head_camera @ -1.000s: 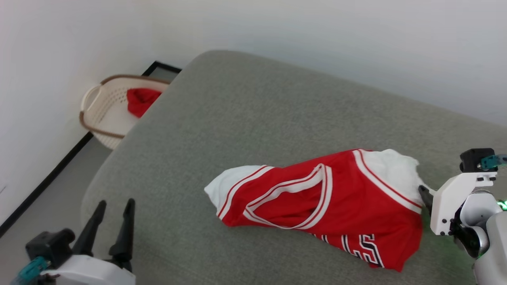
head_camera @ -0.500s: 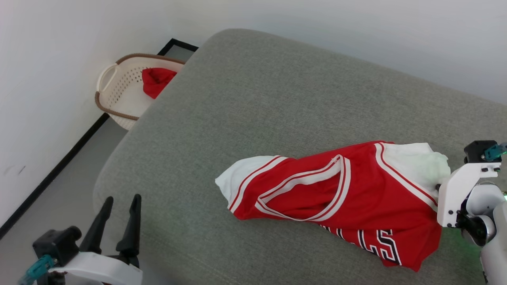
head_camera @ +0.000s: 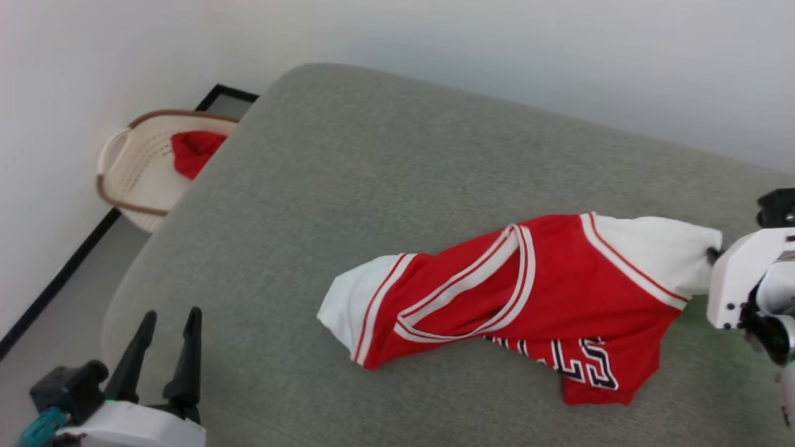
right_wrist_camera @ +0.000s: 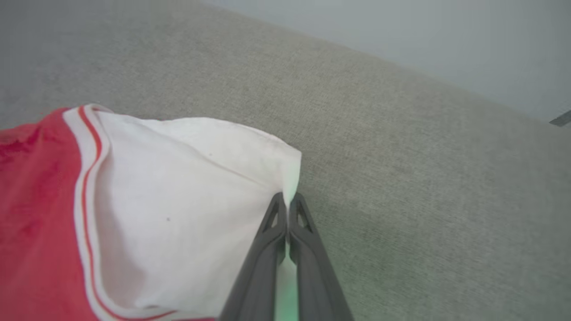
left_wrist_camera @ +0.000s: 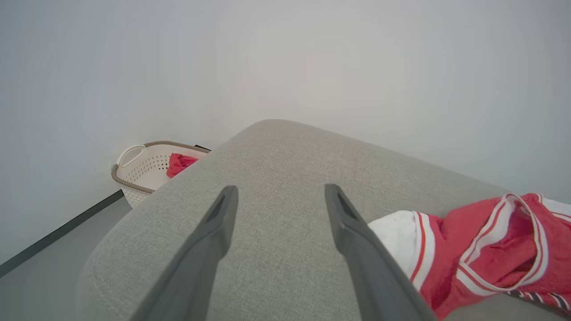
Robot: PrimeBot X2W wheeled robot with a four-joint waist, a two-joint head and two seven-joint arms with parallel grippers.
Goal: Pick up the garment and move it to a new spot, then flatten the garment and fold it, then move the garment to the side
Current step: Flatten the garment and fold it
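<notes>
Grey woven upholstery (head_camera: pixel 385 161), a broad cushioned surface with a rounded corner, lies under both my arms. Nearest, at the lower left of the head view, my left gripper (head_camera: pixel 172 313) hovers over the cushion's near edge. Its two long dark fingers are spread apart with nothing between them, and my left wrist view shows bare fabric in the gap.

Beyond it and to the right lies the large red jersey shirt with white sleeves (head_camera: pixel 553 279), crumpled lengthwise across the cushion. Its red-and-white striped neck opening gapes in the middle. One white sleeve with striped trim points toward my left gripper but is well apart from it. Black-and-white chest lettering shows on the near lower fold, partly tucked under.

At the shirt's right end, my right gripper (right_wrist_camera: pixel 287 198) has its fingers pressed together on the tip of the other white sleeve, with a pinch of white cloth caught between them. The sleeve is drawn out toward that gripper.

Farther off, past the cushion's far left corner, a cream perforated plastic laundry basket with a brown rim (head_camera: pixel 140 186) stands on the grey floor (head_camera: pixel 56 347) beside the white wall (head_camera: pixel 466 43). A small plain red cloth bundle (head_camera: pixel 189 152) sits inside it. A black skirting strip (head_camera: pixel 56 286) runs along the foot of the wall.
</notes>
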